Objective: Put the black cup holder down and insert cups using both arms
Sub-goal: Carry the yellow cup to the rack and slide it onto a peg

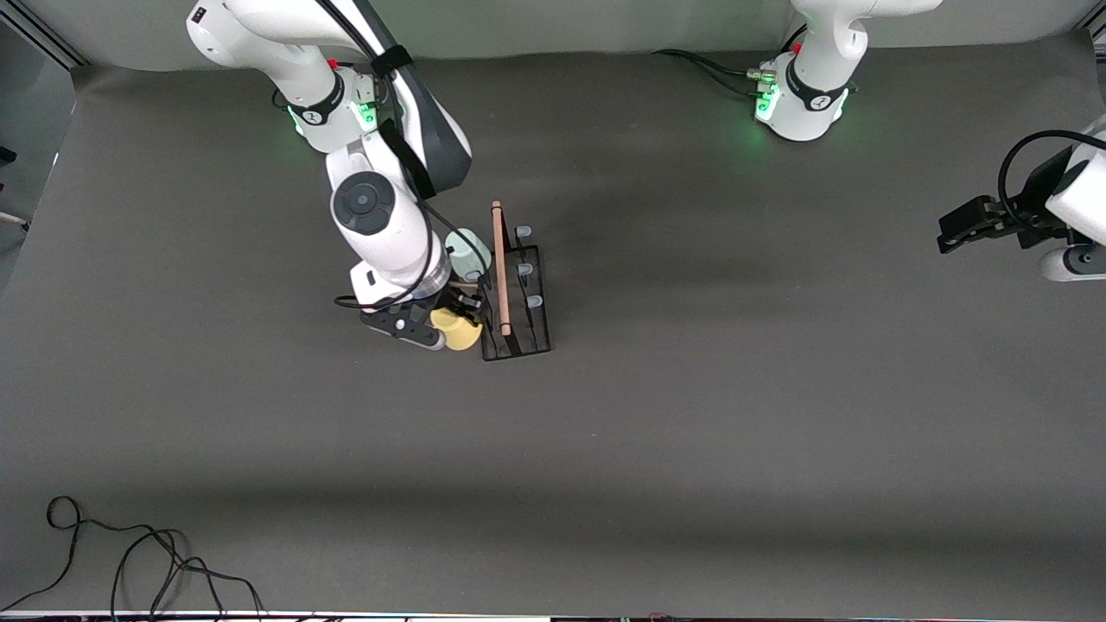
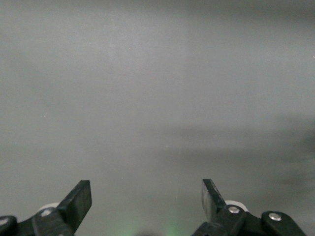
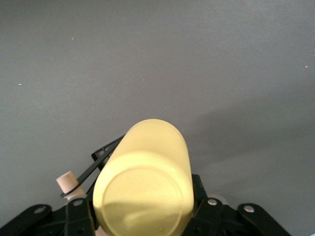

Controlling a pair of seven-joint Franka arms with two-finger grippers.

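Observation:
The black cup holder (image 1: 527, 321) stands on the table, its wooden rod handle (image 1: 499, 268) on top and three blue-tipped pegs (image 1: 524, 270) bare on the side toward the left arm's end. My right gripper (image 1: 453, 325) is shut on the yellow cup (image 1: 458, 331), held on its side against the holder's other side. In the right wrist view the yellow cup (image 3: 145, 182) fills my right gripper (image 3: 145, 209), with the holder's wire (image 3: 98, 163) just past it. A pale green cup (image 1: 467, 251) sits on the holder, farther from the front camera. My left gripper (image 1: 950, 231) waits open, and my left gripper (image 2: 145, 197) holds nothing.
A loose black cable (image 1: 130, 561) lies near the table's front edge at the right arm's end. The right arm's forearm (image 1: 380, 225) hangs over the holder's side and hides part of it. The grey table mat (image 1: 734, 389) stretches toward the left arm's end.

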